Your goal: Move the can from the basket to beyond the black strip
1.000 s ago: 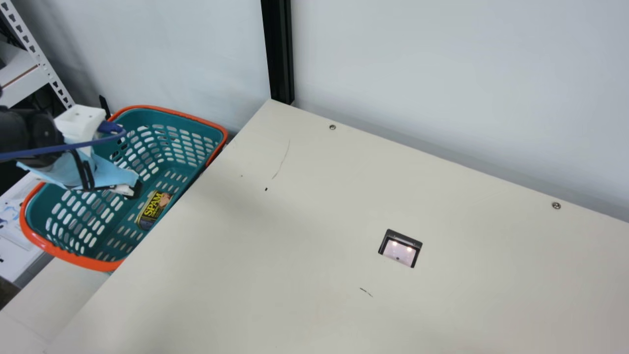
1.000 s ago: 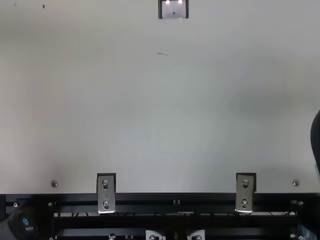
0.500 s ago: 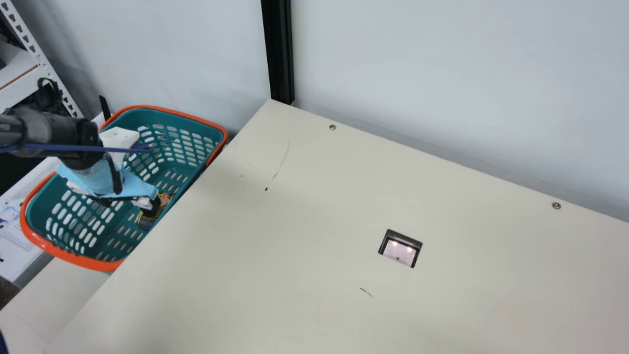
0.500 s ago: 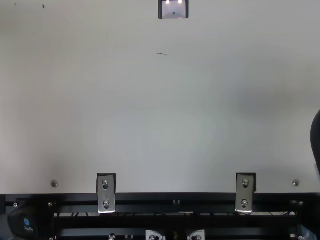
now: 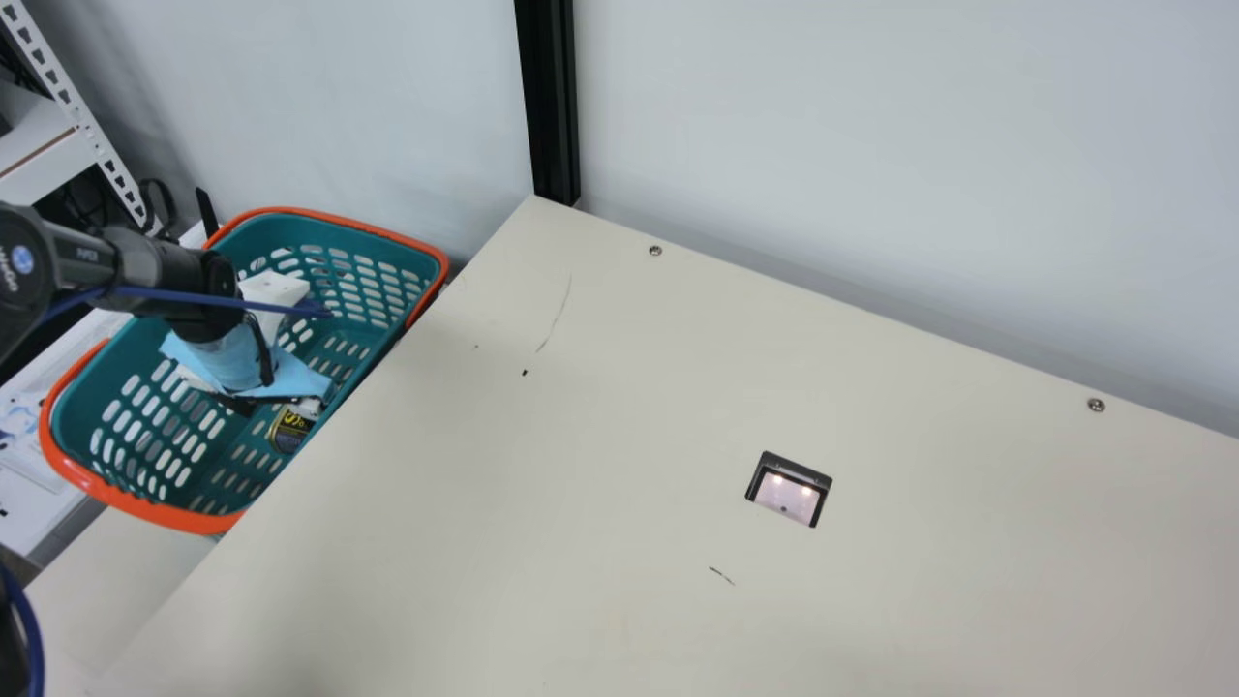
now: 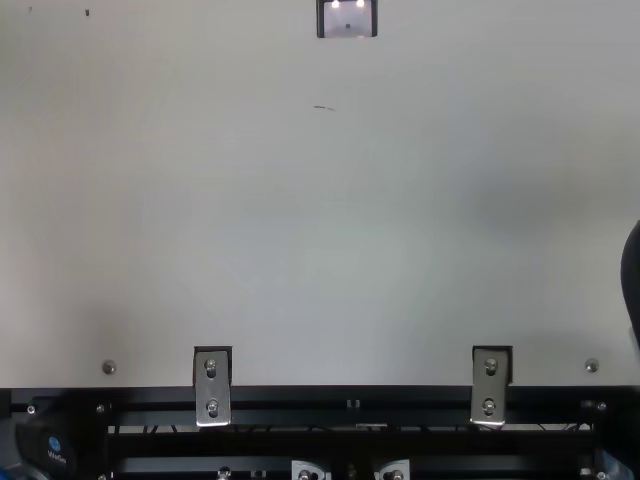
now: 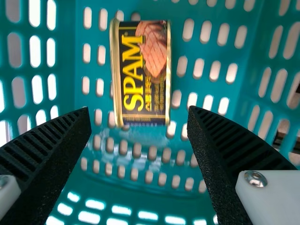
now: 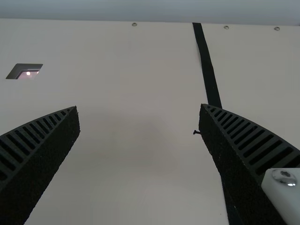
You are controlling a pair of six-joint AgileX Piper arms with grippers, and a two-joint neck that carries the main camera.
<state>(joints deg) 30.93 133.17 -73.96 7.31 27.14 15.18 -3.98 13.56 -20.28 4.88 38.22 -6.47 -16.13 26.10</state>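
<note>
My left gripper (image 5: 276,395) is down inside the teal basket (image 5: 145,507), hiding part of the can (image 5: 289,432) on the basket's floor. From the left wrist, the can (image 7: 140,72) lies with its printed face up, just past the fingertips of my left gripper (image 7: 139,111); the fingers stand wide apart with nothing between them. Over the cream table, in the right wrist view, my right gripper (image 8: 139,107) is open with nothing held. The black strip (image 8: 208,70) runs across the table there, passing behind one of its fingers.
A square cutout (image 5: 789,489) sits in the cream table (image 5: 619,407), whose edge borders the basket. A black post (image 5: 550,106) stands at the table's far corner against the wall. White shelving (image 5: 73,106) rises behind the basket.
My left arm has come rightward and lower in the main view, carrying its open gripper deeper into the basket and over part of the can. The can itself has not moved.
</note>
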